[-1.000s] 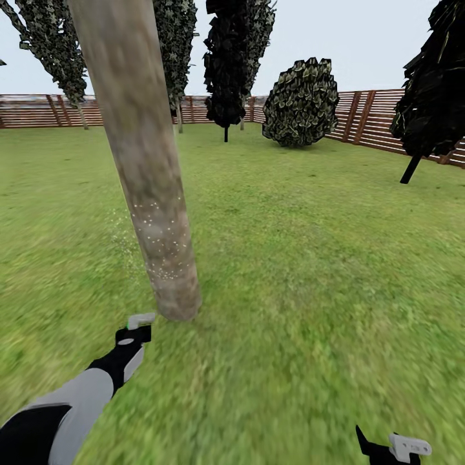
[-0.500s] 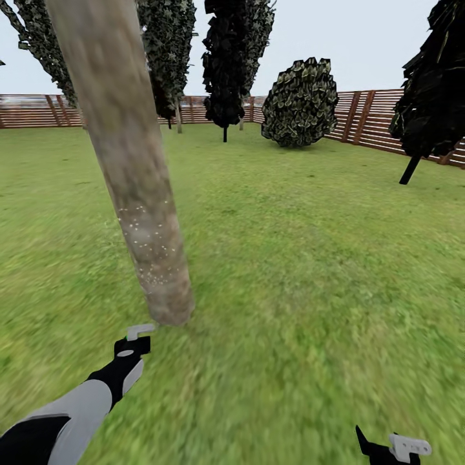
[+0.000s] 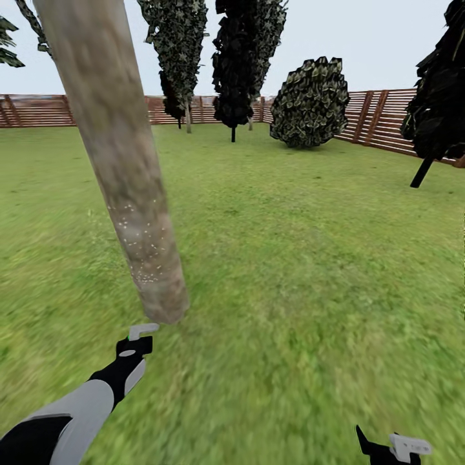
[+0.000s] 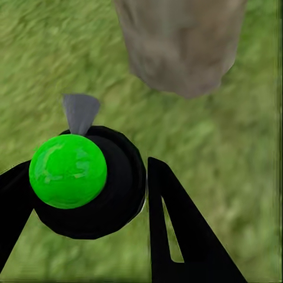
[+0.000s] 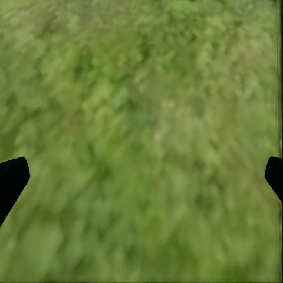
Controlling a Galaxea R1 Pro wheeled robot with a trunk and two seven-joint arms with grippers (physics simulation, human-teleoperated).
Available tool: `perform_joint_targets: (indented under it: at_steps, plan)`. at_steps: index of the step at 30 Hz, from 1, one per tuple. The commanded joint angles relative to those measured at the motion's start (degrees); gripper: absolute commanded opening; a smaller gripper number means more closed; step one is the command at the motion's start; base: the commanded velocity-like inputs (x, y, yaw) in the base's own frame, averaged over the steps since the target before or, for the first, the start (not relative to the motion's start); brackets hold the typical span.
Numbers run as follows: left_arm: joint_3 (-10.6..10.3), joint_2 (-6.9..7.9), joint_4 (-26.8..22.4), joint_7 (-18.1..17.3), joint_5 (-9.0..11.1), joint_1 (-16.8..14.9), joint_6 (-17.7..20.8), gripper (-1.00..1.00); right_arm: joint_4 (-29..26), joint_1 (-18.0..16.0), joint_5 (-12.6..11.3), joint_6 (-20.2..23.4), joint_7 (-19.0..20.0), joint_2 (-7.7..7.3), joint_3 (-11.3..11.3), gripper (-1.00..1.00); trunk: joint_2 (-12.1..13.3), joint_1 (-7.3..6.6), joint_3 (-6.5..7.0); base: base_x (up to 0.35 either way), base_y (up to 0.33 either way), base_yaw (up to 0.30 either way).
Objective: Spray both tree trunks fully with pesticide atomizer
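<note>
Blurry green grass (image 3: 310, 271) fills the ground from the robot's feet outward. At about 5 o'clock in the head view the right gripper (image 3: 394, 445) is cut off by the frame edge; in its wrist view the two black fingertips (image 5: 12, 180) sit far apart with bare grass between them. At 7 o'clock the left arm reaches forward, and its gripper (image 3: 132, 345) is clamped on the pesticide atomizer (image 4: 88, 177) — a black body with a bright green round cap and a grey nozzle pointing toward the tree trunk (image 3: 123, 174). In the head view only a green speck of the atomizer shows.

The trunk, mottled grey-brown, rises just beyond the gripper at 11 o'clock and leans; its top is cut off. White specks of pesticide (image 3: 139, 242) dot its lower part.

Farther out, toward 12 o'clock, stand a grey-flecked tree (image 3: 177, 45), a black tree (image 3: 242, 64) and a round bush (image 3: 312, 103) — behind them a brown slatted fence (image 3: 381, 123).
</note>
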Motion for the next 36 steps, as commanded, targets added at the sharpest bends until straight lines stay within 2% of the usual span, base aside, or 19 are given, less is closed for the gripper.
perform_joint_targets:
  at_steps: [1, 3, 7, 9, 21, 36]
  plan:
    - [-0.01, -0.01, -0.01, 0.02, -0.03, 0.0, 0.0, -1.0, 0.02, 0.02, 0.0, 0.0, 0.01, -0.01, 0.0, 1.0, 0.0, 0.0, 0.0, 0.0, -0.273, 0.006]
    - [0.19, 0.02, -0.04, 0.13, 0.06, 0.0, 0.05, -1.0, 0.0, 0.03, 0.0, 0.0, 0.0, -0.01, 0.0, 1.0, 0.0, 0.0, 0.0, 0.0, -0.273, 0.016]
    - [0.22, 0.16, -0.09, 0.42, 2.88, 0.0, 0.19, -1.0, 0.0, 0.0, 0.0, 0.0, -0.01, -0.02, 0.0, 1.0, 0.0, 0.0, 0.0, 0.0, -0.273, 0.218]
    - [0.2, 0.18, -0.09, 0.5, 3.57, 0.0, 0.25, -1.0, 0.0, 0.0, 0.0, 0.0, 0.01, -0.02, 0.0, 1.0, 0.0, 0.0, 0.0, 0.0, -0.273, 0.268]
    - [0.02, 0.04, -0.09, 0.44, 3.75, 0.0, 0.26, -1.0, 0.0, 0.0, 0.0, 0.0, -0.02, -0.01, 0.0, 1.0, 0.0, 0.0, 0.0, 0.0, -0.273, 0.27]
    - [0.11, 0.14, -0.12, 0.44, 3.75, 0.0, 0.17, -1.0, 0.08, 0.02, 0.0, 0.0, -0.06, 0.15, 0.05, 1.0, 0.0, 0.0, 0.0, 0.0, -0.273, 0.016]
